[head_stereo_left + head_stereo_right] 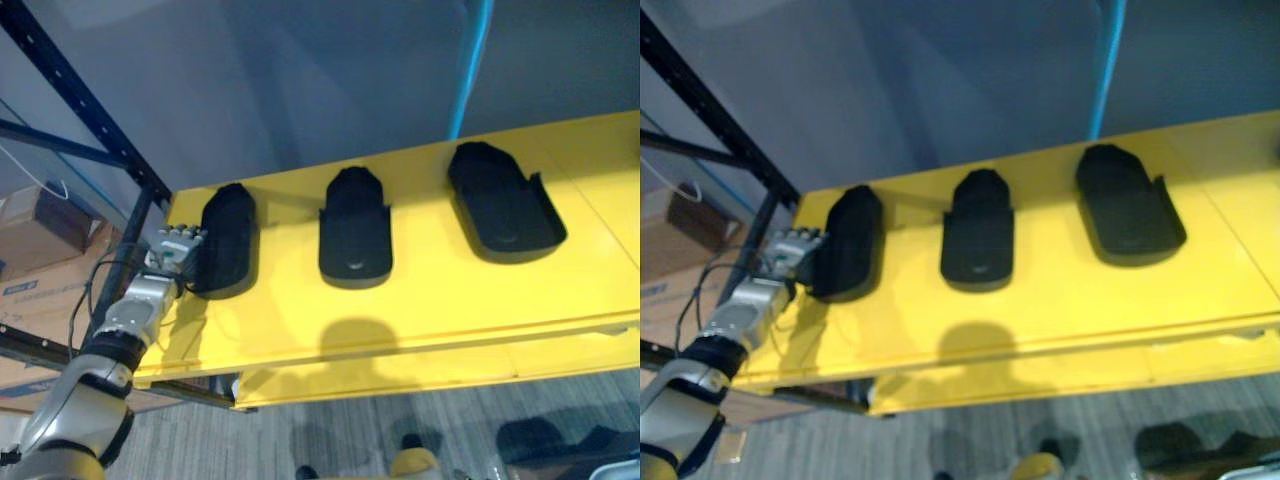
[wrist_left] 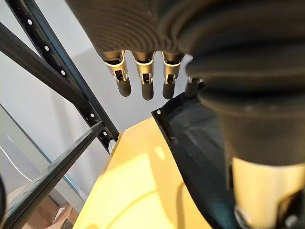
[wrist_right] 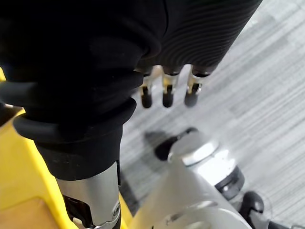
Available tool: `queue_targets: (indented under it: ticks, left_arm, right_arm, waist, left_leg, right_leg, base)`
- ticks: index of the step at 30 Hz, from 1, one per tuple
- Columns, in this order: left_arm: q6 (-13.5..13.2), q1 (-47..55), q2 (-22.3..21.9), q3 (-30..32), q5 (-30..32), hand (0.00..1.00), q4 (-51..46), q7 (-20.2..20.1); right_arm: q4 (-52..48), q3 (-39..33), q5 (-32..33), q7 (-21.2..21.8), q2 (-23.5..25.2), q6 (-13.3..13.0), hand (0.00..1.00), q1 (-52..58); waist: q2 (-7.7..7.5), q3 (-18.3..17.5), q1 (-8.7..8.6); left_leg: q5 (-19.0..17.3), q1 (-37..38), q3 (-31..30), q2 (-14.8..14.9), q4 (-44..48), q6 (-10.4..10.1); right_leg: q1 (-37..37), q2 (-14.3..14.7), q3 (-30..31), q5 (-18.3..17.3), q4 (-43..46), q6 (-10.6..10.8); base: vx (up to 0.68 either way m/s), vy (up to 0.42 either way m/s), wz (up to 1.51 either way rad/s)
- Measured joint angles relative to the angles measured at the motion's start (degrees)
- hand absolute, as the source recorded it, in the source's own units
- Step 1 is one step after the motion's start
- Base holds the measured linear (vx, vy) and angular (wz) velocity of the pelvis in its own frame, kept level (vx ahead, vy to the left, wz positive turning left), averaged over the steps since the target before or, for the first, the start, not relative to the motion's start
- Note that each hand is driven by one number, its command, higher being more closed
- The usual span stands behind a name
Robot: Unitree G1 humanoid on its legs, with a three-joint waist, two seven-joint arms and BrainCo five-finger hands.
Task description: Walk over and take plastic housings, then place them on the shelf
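Grey wall [image 1: 300, 80] beyond left hand [image 1: 178, 248]. Dark rack post [image 1: 88, 103] just beside it; cardboard boxes [image 1: 45, 235] behind post. Yellow shelf [image 1: 420, 310] under it. Grey plank floor [image 1: 200, 440] below.

The left arm [image 1: 100, 365] extended upward and forward from the lower left, wrist straight. The left hand [image 1: 176, 250] was held raised, its fingers [image 2: 144, 83] straight and relaxed. The right hand [image 3: 205, 33] hung low, its fingers [image 3: 167, 95] loosely straight and pointing downward.
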Motion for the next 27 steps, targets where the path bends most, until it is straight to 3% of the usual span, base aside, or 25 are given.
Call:
queue_targets:
  ticks: [9,11,15,19,21,26,27]
  left_arm:
    - [1.34,0.21,-0.05,0.78,-0.4,0.0,0.02,0.17]
    - [2.86,0.68,-0.19,2.19,-1.13,0.0,0.03,1.41]
    - [6.1,1.28,-0.69,4.54,-9.98,0.0,0.08,9.92]
    - [5.91,1.33,-1.05,8.08,-18.34,0.0,-1.14,18.82]
    - [4.16,1.36,-1.19,9.13,-21.7,0.0,-5.75,24.61]
    - [-1.02,1.31,-2.4,9.7,-27.75,0.0,-19.01,33.59]
    - [-5.77,1.31,-4.78,14.02,-30.45,0.0,-31.58,35.88]
  right_arm:
    - [0.0,0.0,0.0,0.0,-0.01,0.0,0.0,0.25]
    - [0.0,0.0,0.0,0.0,0.0,-0.01,0.0,0.31]
    - [0.03,0.0,0.0,0.0,0.08,-0.08,0.0,0.55]
    - [0.04,-0.02,0.0,-0.05,0.53,-0.43,0.0,0.61]
    - [0.04,-0.08,0.0,-0.1,1.29,-0.59,0.0,0.68]
    - [0.02,-0.09,0.02,-1.28,3.53,-1.66,0.0,0.89]
    - [-0.03,-0.31,0.02,-1.78,5.04,-2.1,0.0,1.02]
  waist:
    - [0.0,0.0,-0.01]
    - [0.0,0.0,-0.1]
    - [-0.07,0.04,-0.04]
    - [-0.35,0.22,0.07]
    - [-0.86,0.42,0.4]
    - [-2.07,0.09,1.09]
    - [-3.27,-0.62,2.72]
  left_leg:
    - [0.0,0.0,0.04,0.0,0.0,0.0]
    - [0.0,0.0,0.04,0.01,0.0,0.0]
    - [0.0,0.0,0.01,0.01,0.0,0.0]
    - [0.01,0.01,-0.11,0.01,0.0,0.02]
    - [0.03,0.01,-0.3,0.0,0.0,0.04]
    - [0.11,0.0,-1.94,-0.1,-0.13,0.15]
    - [0.21,-0.13,-3.56,-0.17,-0.31,0.2]
  right_leg:
    - [-0.01,0.0,0.06,0.0,0.08,0.0]
    - [-0.01,0.01,0.07,0.0,0.08,0.0]
    - [0.0,0.02,0.07,0.0,0.08,0.0]
    - [0.06,0.02,0.0,0.0,0.11,0.0]
    - [0.13,0.02,-0.13,0.0,0.16,0.0]
    - [0.92,-0.14,-1.75,-0.26,0.11,-0.26]
    - [1.69,-0.21,-3.25,-0.65,0.09,-0.56]
  base:
    - [0.0,0.0,0.0]
    - [0.0,0.0,0.0]
    - [0.0,0.0,0.0]
    - [0.0,0.0,0.0]
    - [0.0,0.0,0.02]
    - [0.0,-0.01,0.17]
    - [-0.01,-0.043,0.41]
